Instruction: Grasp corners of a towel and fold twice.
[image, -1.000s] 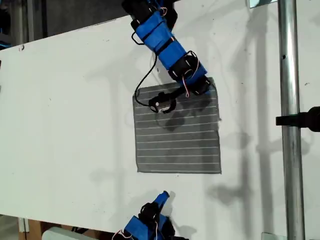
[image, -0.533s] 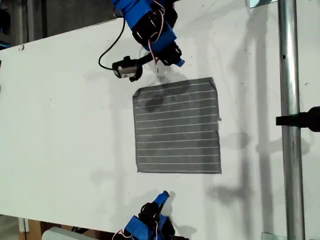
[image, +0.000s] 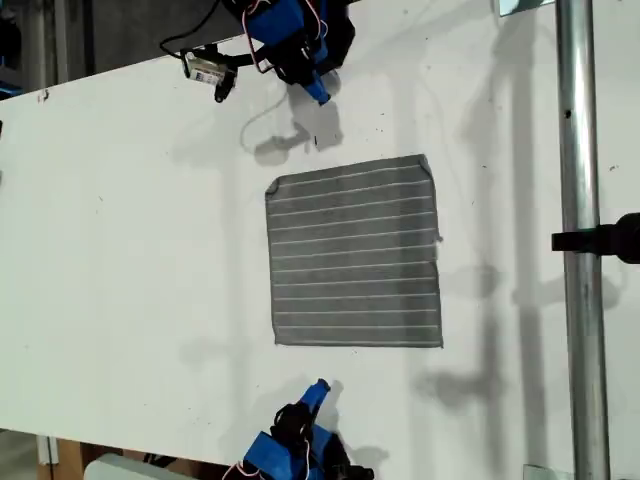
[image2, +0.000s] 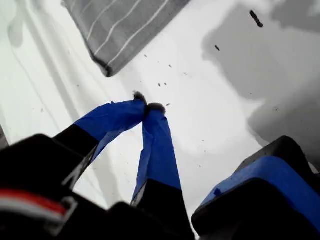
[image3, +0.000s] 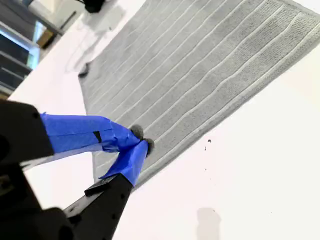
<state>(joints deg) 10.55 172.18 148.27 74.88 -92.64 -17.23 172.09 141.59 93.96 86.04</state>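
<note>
A robotics lab or workshop: a plain white table (image: 120, 250), a metal pole (image: 585, 250) with a black clamp (image: 600, 241), and taped hobby arms with exposed wiring.

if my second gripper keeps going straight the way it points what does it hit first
Most likely the towel. My second gripper is shut, and in its wrist view the tips sit just over the towel's near edge, pointing across the cloth. Its height above the table is unclear, so it might pass over that edge first.

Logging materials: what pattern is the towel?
Grey with thin white stripes; the towel shows best in the exterior view.
</note>
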